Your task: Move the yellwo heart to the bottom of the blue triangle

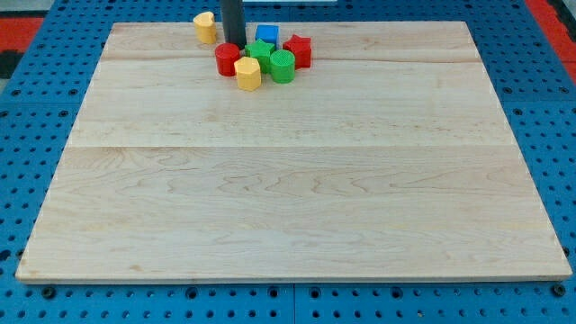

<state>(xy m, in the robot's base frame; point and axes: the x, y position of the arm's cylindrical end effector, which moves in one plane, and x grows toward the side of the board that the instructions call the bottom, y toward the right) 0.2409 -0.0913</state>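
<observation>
Crowding the desk (297,198) top-centre: red cylinder (227,58), yellow block (247,74), green star (259,52), green cylinder (283,65), red star (298,50), blue block (267,35) behind them, shape unclear. Cluster sits packed, blocks touching. No claw on this rig, just a rod; my tip (234,46) stands betw. yellow heart (205,27) & blue block, just above red cylinder. Heart lies just to tip's upper left, apart from cluster.

Light is bright and even across the pale wooden board (288,180) — no glare and no hot spots. Shadows are soft and short beneath the clustered blocks. Focus is slightly soft throughout, and the board's edges taper toward the view's top — plain perspective.
</observation>
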